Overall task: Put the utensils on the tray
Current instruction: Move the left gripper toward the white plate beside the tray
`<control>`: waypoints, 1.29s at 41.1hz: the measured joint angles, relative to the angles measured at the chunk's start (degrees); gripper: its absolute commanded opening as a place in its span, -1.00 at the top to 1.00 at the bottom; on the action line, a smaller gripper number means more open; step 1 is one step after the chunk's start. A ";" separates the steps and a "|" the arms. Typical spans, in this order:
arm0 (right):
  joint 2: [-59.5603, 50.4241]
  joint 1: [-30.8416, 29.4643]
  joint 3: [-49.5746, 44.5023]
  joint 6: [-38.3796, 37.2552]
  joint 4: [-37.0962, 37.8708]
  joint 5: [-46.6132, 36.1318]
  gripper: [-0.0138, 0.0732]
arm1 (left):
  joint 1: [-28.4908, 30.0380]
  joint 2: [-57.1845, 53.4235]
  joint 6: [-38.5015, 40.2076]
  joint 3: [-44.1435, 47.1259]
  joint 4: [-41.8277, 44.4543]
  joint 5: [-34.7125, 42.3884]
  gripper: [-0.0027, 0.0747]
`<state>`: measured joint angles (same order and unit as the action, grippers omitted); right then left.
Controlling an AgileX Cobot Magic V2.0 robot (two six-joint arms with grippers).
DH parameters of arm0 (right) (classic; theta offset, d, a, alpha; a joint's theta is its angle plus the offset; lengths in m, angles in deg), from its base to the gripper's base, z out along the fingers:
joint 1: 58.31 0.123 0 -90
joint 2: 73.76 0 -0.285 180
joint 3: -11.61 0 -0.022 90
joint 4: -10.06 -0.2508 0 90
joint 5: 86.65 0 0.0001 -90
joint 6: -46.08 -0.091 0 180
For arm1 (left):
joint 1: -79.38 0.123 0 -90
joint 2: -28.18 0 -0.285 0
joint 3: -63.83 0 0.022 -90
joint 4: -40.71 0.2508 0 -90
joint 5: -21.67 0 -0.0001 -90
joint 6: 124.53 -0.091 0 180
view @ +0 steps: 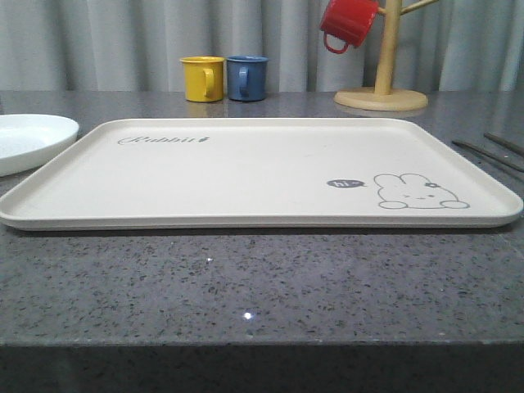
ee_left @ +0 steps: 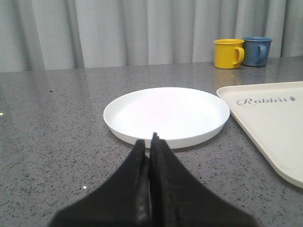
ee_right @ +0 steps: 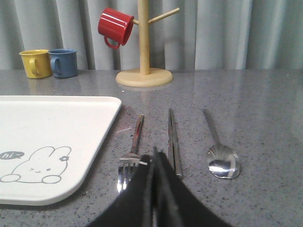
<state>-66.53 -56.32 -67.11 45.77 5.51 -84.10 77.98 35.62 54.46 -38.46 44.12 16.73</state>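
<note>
The cream tray with the rabbit drawing lies flat in the middle of the table, nothing on it. A round white plate sits just left of the tray; my left gripper hovers shut, empty, right before the plate's near rim. To the right of the tray lie a fork, a pair of chopsticks and a spoon, side by side on the stone. My right gripper is shut with nothing in it, low between the fork and chopsticks. The plate's edge and chopsticks show in the front view.
A yellow mug and a blue mug stand behind the tray. A wooden mug stand with a red mug hanging on it is at the back right. Grey speckled counter lies in front.
</note>
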 measured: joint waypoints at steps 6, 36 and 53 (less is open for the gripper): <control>0.00 0.00 0.00 0.00 0.00 0.00 0.84 | 0.00 0.00 0.00 0.00 0.00 0.00 0.98; 0.00 0.00 0.00 0.00 -0.11 -0.31 0.84 | 0.00 0.00 0.00 0.00 0.05 3.36 0.98; 1.22 0.00 19.70 0.00 -0.37 15.57 0.84 | 0.00 2.44 0.00 -21.13 0.05 -5.22 0.98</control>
<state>-65.30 -56.32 -47.41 45.77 5.14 -68.53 77.98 38.06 54.46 -59.59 44.16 11.51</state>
